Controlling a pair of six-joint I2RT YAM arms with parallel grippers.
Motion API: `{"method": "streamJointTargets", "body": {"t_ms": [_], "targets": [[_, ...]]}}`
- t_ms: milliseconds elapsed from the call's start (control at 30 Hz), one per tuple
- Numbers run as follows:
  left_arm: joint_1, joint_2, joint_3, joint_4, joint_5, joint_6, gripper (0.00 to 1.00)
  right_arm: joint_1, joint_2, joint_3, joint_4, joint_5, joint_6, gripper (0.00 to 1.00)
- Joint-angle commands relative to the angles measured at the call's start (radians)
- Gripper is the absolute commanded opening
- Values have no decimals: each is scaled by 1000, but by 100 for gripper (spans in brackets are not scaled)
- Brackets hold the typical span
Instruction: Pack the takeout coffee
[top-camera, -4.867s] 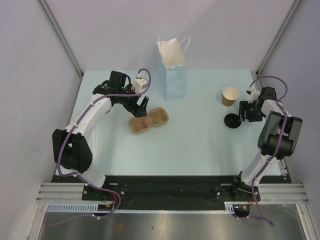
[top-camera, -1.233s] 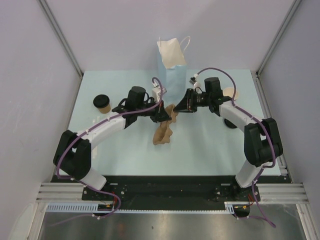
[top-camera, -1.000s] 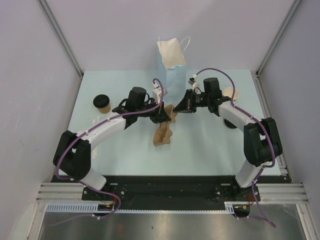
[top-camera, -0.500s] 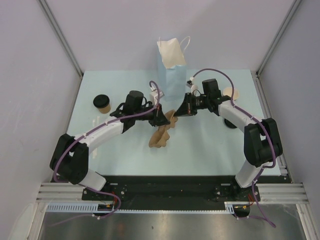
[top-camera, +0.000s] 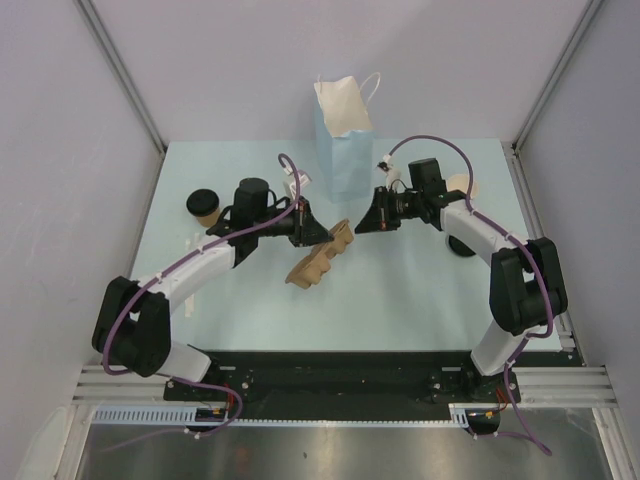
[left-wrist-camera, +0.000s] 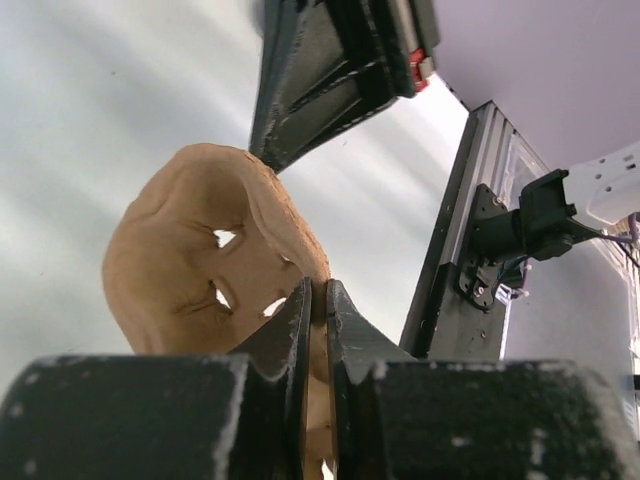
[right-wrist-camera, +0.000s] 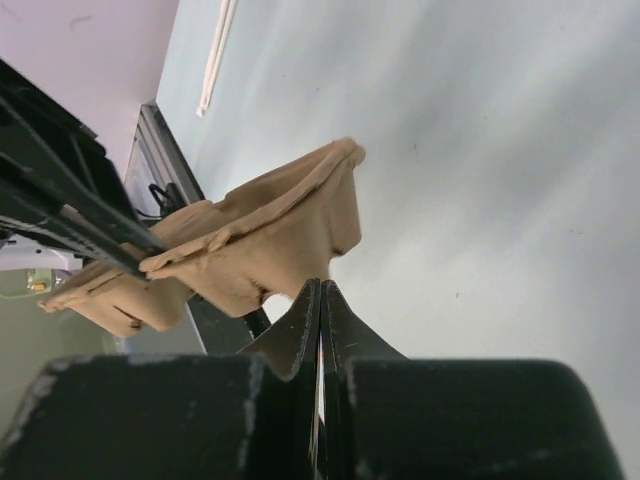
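A: While the left gripper (top-camera: 320, 236) pinches the brown moulded-pulp carrier (top-camera: 312, 265), where's the tan paper cup with black lid (top-camera: 204, 207)?

B: Upright, left of that gripper, well apart; the left arm is nearer. The right gripper (top-camera: 366, 226) is clenched, apparently empty, beside the carrier's right end.

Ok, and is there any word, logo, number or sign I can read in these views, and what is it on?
None: no readable text in any view.
The light-blue bag, the pulp carrier, the lidded cup and the open cup all look plain, without print.
The small red patch on the right arm, seen in the left wrist view, is too small and blurred to read.
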Motion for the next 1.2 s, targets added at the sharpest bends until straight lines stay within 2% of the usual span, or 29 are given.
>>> {"method": "streamJointTargets", "body": {"t_ms": [0,67,167,200,300,467,1167], "targets": [[4,-43,-16,35,55,11,10,4,-36,17,2,26,-47,0],[2,-49,-24,15,21,34,1,10,-30,17,5,17,-30,0],[2,-58,-37,6,-12,66,0,12,-26,17,33,-28,48,1],[1,-60,-40,11,-20,71,0,10,-24,16,57,-37,72,11],[-6,-64,-47,17,-40,74,0,12,-21,14,118,-78,166,21],[-10,-70,-50,21,-62,81,0,18,-20,14,157,-109,220,26],[-50,-89,-40,29,-123,107,0,39,30,11,163,-72,284,26]]}}
